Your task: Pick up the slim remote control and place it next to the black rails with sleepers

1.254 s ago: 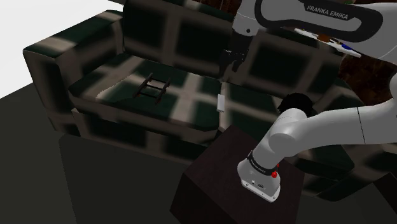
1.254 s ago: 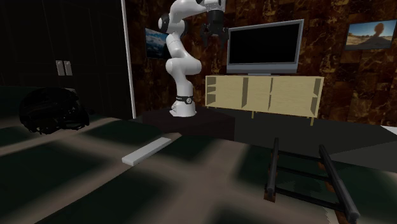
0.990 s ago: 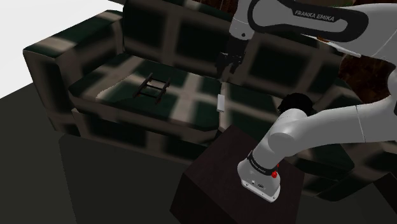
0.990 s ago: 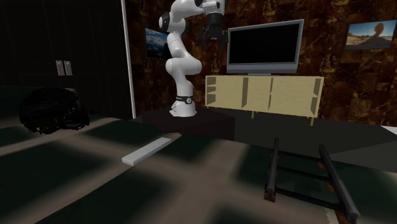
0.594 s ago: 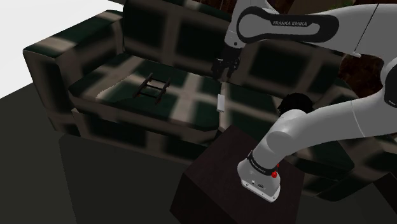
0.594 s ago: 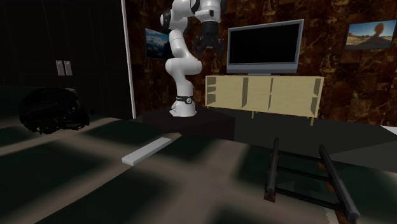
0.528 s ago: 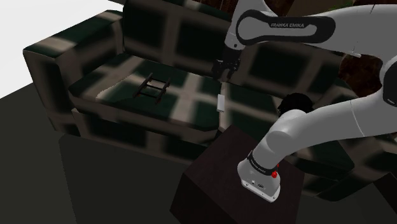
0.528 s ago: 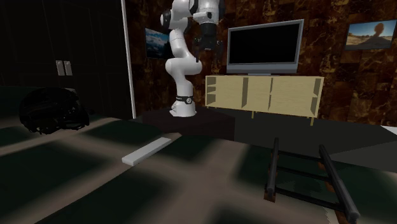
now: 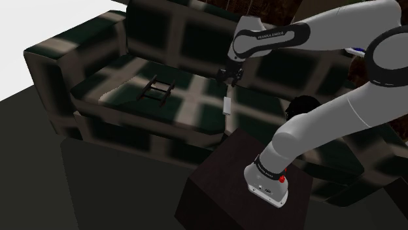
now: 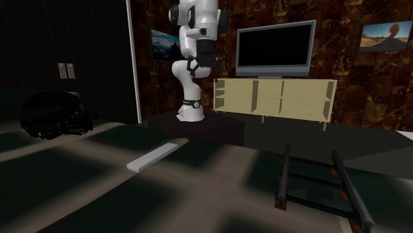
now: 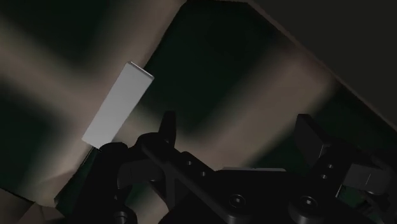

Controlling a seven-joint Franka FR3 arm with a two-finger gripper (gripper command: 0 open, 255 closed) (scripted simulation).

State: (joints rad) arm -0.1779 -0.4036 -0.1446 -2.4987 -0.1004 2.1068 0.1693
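Observation:
The slim remote (image 9: pixel 227 105) is a pale grey bar lying flat on the checked sofa seat (image 9: pixel 189 98), near its front edge. It also appears as remote (image 10: pixel 153 157) and remote (image 11: pixel 119 103). The black rails with sleepers (image 9: pixel 155 88) lie on the same seat, further toward the shoulder view's left; the rails (image 10: pixel 321 185) are at the second exterior view's lower right. My gripper (image 9: pixel 231 77) hangs a short way above the remote, pointing down. Its fingers stand apart with nothing between them, gripper (image 11: pixel 240 133), and the remote lies beside one fingertip (image 11: pixel 168 123), untouched.
The dark stand (image 9: pixel 242 176) butts against the sofa front just below the remote. A dark round object (image 9: pixel 302 106) lies on the seat to the shoulder view's right. Sofa armrest (image 9: pixel 49 62) and backrest (image 9: pixel 183 32) bound the seat. A TV (image 10: pixel 275 49) on a sideboard (image 10: pixel 275 98) stands behind the arm.
The arm has bent forward and brought the gripper down toward the seat, closer above the remote. The fingers stayed apart; remote and rails have not moved.

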